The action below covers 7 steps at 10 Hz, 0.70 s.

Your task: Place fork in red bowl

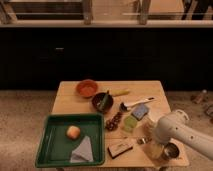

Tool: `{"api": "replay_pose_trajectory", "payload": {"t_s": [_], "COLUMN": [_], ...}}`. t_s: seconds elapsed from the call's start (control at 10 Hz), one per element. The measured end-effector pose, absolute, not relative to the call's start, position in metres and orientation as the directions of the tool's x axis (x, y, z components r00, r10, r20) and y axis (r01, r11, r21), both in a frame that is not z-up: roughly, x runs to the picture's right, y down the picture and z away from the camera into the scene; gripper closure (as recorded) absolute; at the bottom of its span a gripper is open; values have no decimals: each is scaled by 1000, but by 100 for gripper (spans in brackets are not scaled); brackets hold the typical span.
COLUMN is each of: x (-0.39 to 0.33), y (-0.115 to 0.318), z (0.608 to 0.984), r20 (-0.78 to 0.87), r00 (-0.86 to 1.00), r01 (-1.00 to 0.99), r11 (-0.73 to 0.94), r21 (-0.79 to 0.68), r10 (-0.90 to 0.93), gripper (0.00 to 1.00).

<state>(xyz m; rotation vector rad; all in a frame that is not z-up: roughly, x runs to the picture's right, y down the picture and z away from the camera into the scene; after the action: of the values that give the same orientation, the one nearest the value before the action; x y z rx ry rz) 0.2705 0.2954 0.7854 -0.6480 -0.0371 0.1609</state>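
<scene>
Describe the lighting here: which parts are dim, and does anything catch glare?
Camera view: warm light falls on the wooden table, the red bowl and green tray read clearly; the cabinets behind are almost black; the white arm is the brightest patch, with no hard glare; the gripper, low over the table's near right corner, looks dim beneath it.

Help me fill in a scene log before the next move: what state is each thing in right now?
red bowl: upright at the back of the table, no fork in it.
dark bowl: upright, something green inside.
green tray: holds a round fruit and a cloth.
gripper: low over the table's front right.
fork: cannot be made out.
</scene>
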Motion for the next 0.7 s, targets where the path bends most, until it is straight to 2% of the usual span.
{"api": "replay_pose_trajectory", "payload": {"t_s": [0.2,0.7], "x": [278,279], "y": [297,298], "z": [786,787], "r20": [-25,-23], "r00": [984,984], "r01": [-156,-154], "r11": [779,776], "r21": [-607,-612], "r10": [178,176], "gripper": [24,71]}}
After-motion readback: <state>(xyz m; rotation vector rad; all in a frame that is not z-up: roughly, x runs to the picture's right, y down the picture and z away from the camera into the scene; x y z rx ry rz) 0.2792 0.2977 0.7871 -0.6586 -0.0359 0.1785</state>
